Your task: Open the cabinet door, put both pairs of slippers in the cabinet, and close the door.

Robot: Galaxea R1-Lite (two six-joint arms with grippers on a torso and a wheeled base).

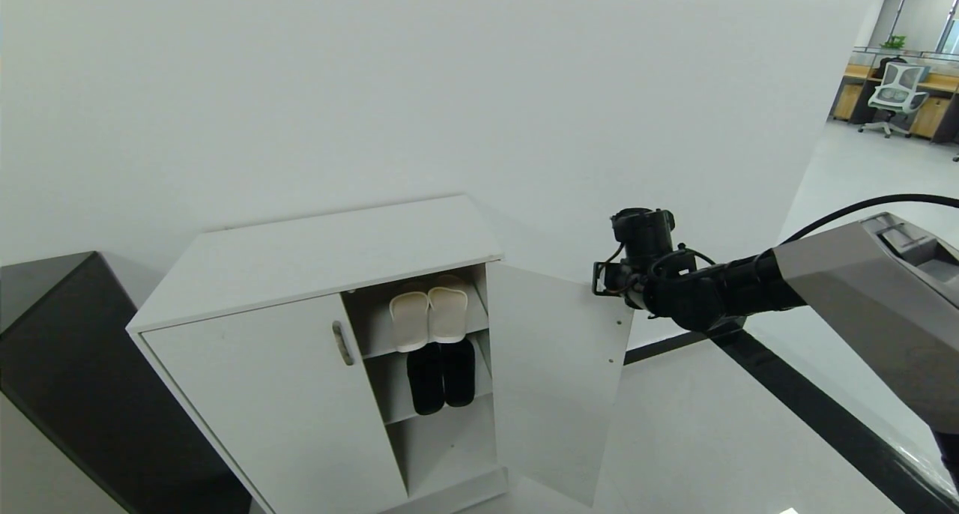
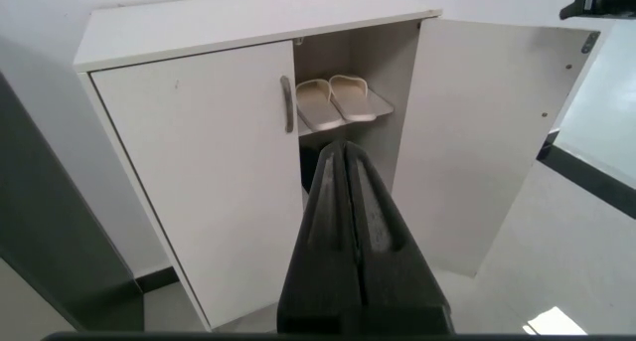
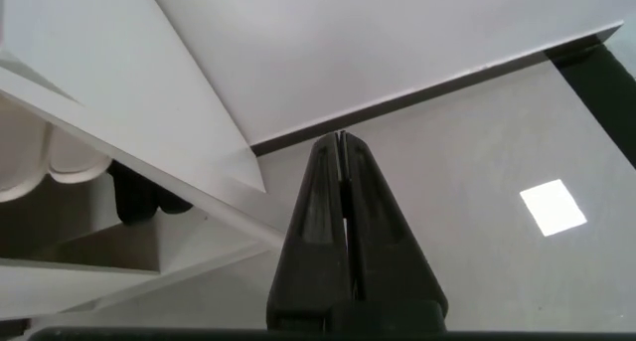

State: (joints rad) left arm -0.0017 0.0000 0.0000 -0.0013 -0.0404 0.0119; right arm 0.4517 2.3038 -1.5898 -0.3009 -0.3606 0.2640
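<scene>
The white cabinet (image 1: 315,252) stands against the wall with its left door (image 1: 277,401) shut and its right door (image 1: 558,379) swung wide open. White slippers (image 1: 428,315) lie on the top shelf and black slippers (image 1: 442,375) on the shelf below. My right gripper (image 1: 599,280) is at the upper outer corner of the open door, fingers shut with nothing between them (image 3: 341,142). My left gripper (image 2: 345,147) is shut and empty in front of the cabinet opening, partly hiding the black slippers (image 2: 310,167); the white slippers (image 2: 343,99) lie beyond it.
A dark low cabinet (image 1: 67,364) stands close to the left of the white one. A black strip (image 1: 809,409) runs across the pale floor on the right. A handle (image 1: 342,343) sits on the shut door. Office desks and a chair (image 1: 895,94) are far off.
</scene>
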